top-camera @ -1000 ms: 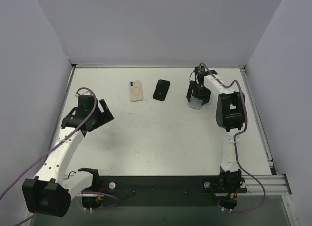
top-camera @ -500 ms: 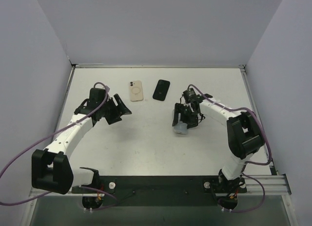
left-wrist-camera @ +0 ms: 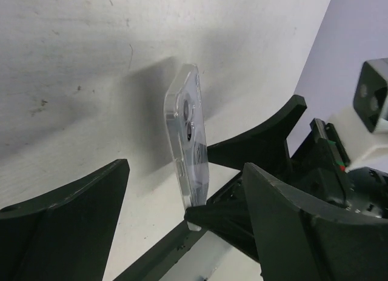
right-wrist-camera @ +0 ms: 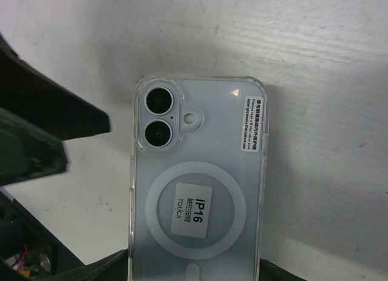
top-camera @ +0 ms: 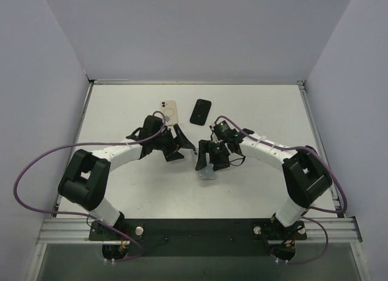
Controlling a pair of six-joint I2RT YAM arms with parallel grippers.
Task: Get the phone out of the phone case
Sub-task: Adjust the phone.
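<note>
Scuffed white table backs clear rounded phone case.

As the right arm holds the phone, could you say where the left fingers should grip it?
Grip the phone at its free camera end, on its flat faces, from the left: the right fingers hold its bottom end, and it faces the open left fingers edge-on.

White table, pale walls around it — at its far side a cream phone lies flat, a black phone just beside.
</note>
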